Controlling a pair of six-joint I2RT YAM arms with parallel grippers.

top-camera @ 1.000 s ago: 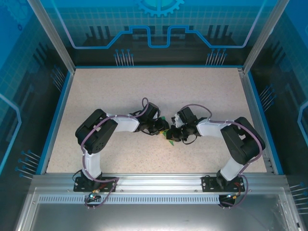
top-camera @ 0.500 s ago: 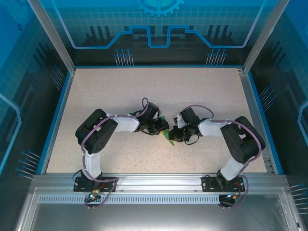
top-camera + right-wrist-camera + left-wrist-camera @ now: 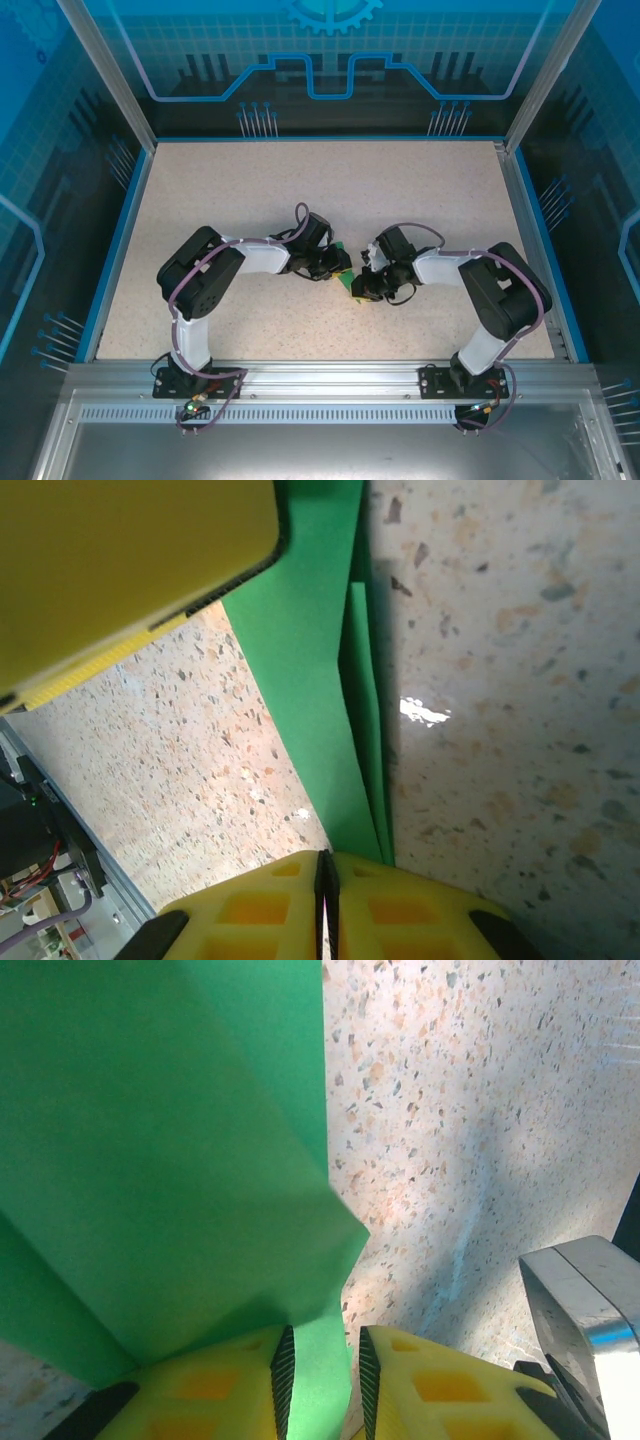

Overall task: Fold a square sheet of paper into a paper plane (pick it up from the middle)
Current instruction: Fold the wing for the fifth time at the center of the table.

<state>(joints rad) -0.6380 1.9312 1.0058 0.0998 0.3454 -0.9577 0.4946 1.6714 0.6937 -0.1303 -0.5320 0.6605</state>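
Observation:
The square sheet of paper (image 3: 346, 285) is bright green and folded into layers, lying on the speckled table between both arms. In the left wrist view the paper (image 3: 180, 1160) spreads over the left half. My left gripper (image 3: 320, 1338) stands slightly open with a strip of it showing in the gap, and I cannot tell if the pads pinch it. In the right wrist view the paper (image 3: 310, 680) narrows to a creased strip that ends at my right gripper (image 3: 325, 860). That gripper is nearly shut, with a narrow gap between the pads. From above, the left gripper (image 3: 336, 267) and right gripper (image 3: 361, 288) almost meet.
The table (image 3: 250, 190) is bounded by a blue rim (image 3: 118, 240) and an aluminium frame. The left gripper's yellow finger (image 3: 120, 570) hangs close over the paper in the right wrist view. A shiny metal part (image 3: 590, 1310) sits at the right of the left wrist view.
The right gripper has slid a little toward the near edge along the paper. The left arm has stayed put.

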